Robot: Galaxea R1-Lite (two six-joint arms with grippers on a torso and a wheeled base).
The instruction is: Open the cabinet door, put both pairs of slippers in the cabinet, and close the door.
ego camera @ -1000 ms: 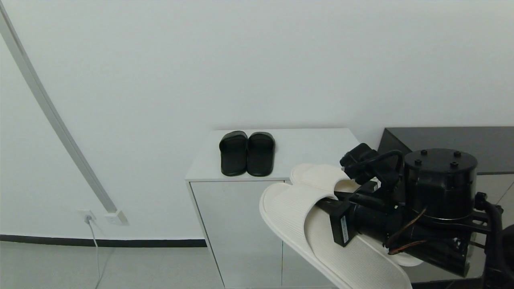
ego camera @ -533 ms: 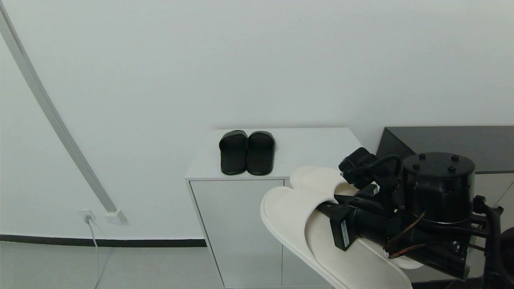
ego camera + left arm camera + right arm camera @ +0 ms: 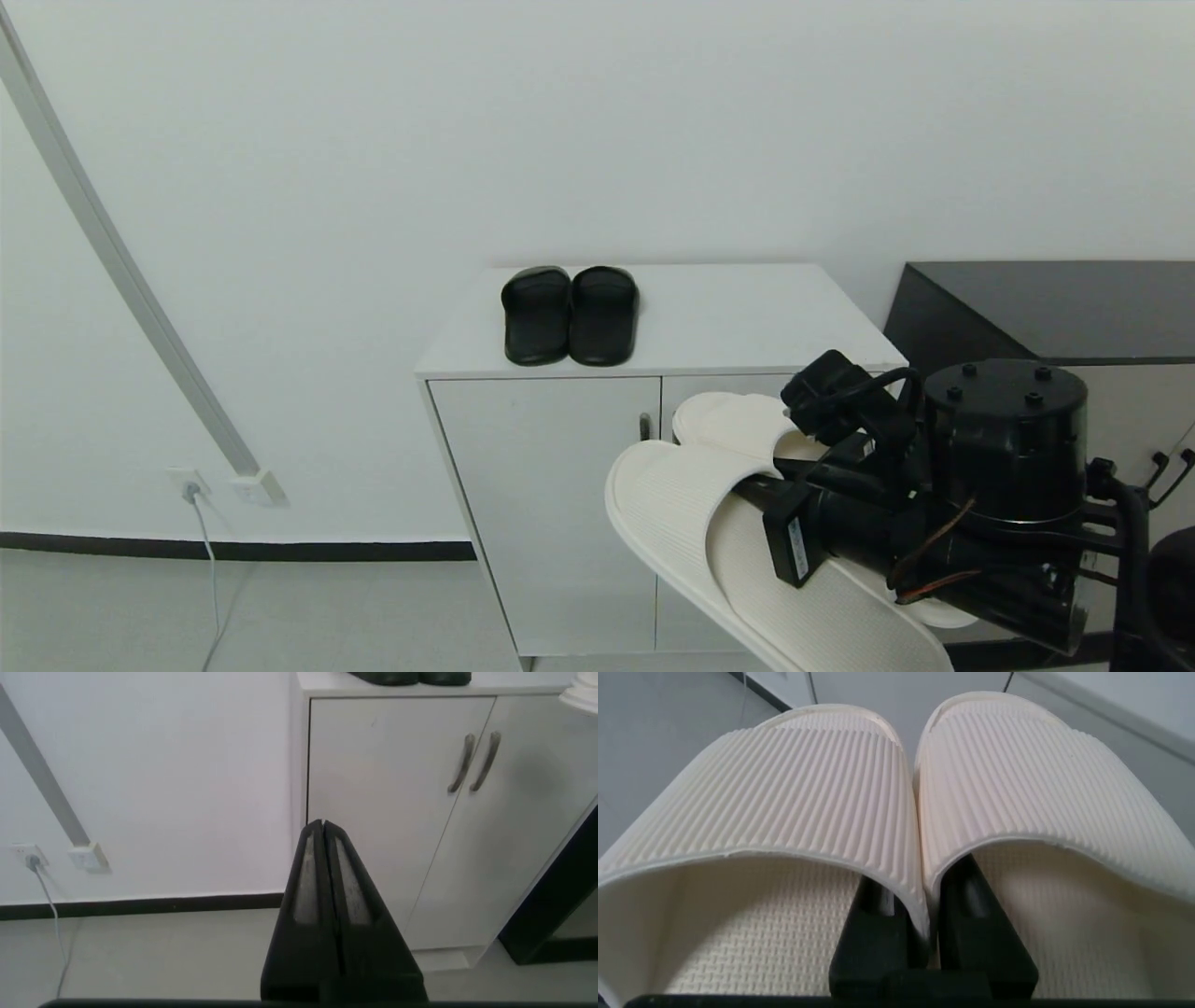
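Observation:
A white cabinet [image 3: 551, 485] stands against the wall with both doors closed, its two handles [image 3: 475, 762] side by side at the middle. A pair of black slippers [image 3: 571, 315] rests on its top, left of centre. My right gripper [image 3: 920, 917] is shut on the pair of white ribbed slippers [image 3: 709, 523], one finger inside each slipper, pinching their inner edges together. It holds them in the air in front of the right door. My left gripper [image 3: 323, 873] is shut on nothing, low in front of the left door.
A dark cabinet [image 3: 1046, 308] adjoins the white one on the right. A slanted grey conduit [image 3: 121, 271] runs down the wall to a socket [image 3: 187, 485] with a cable at the left. Grey floor lies before the cabinet.
The head camera has dropped, so the cabinet front and handles show more. The right gripper still holds the white slippers in about the same place in the picture.

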